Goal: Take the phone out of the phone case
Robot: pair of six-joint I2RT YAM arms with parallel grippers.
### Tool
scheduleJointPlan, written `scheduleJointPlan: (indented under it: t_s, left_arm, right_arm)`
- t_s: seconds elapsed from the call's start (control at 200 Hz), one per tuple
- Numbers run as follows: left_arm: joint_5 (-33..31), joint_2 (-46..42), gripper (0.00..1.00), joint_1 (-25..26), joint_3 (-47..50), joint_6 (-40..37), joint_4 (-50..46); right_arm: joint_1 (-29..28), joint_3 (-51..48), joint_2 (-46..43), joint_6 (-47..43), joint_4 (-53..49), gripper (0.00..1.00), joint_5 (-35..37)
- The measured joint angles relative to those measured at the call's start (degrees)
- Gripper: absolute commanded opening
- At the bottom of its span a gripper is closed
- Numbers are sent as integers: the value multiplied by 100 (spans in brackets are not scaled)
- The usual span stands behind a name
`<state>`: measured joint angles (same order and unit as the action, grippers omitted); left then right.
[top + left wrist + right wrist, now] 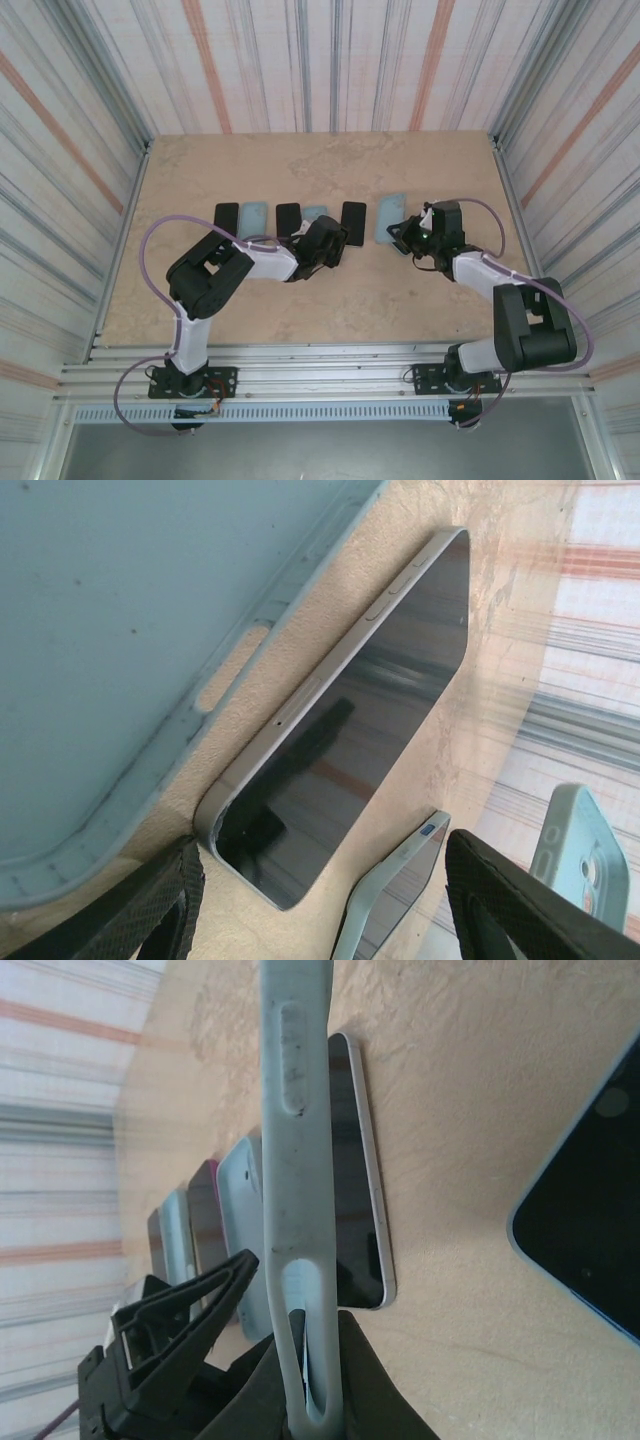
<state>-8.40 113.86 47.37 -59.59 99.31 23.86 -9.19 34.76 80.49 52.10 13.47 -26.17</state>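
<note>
In the left wrist view, the large light-blue case (110,650) ahead-left of the left gripper (325,850) is cut off by the top and left edges. A cased phone (395,900) between the fingers (520,905) is cut off at the bottom edge.

In the right wrist view, the phone case (298,1140) clamped in the right gripper (290,1330) runs past the top edge and masks part of the row beyond it. The dark phone (590,1230) beside the gripper is cut off by the right edge. The farthest devices (160,1235) are small but still recognisable.

I have the left arm (215,275) folded at the elbow with its wrist reaching right. The left gripper (335,243) is pitched low, fingers (150,910) spread apart. The right arm (525,320) bends inward, and the right gripper (402,233) is clamped tight.
</note>
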Motion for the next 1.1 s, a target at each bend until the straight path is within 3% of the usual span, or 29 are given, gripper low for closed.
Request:
scheduleJointPlan:
  t_s: [0.541,1.102]
  left_arm:
    - [553,2,67,-122,-28,-402,0]
    - [964,74,67,-208,-214,-691,35]
  right_arm:
    - [247,857,1534,-505,74,3,-691]
    - [247,1102,2201,-632,-7,11,-713]
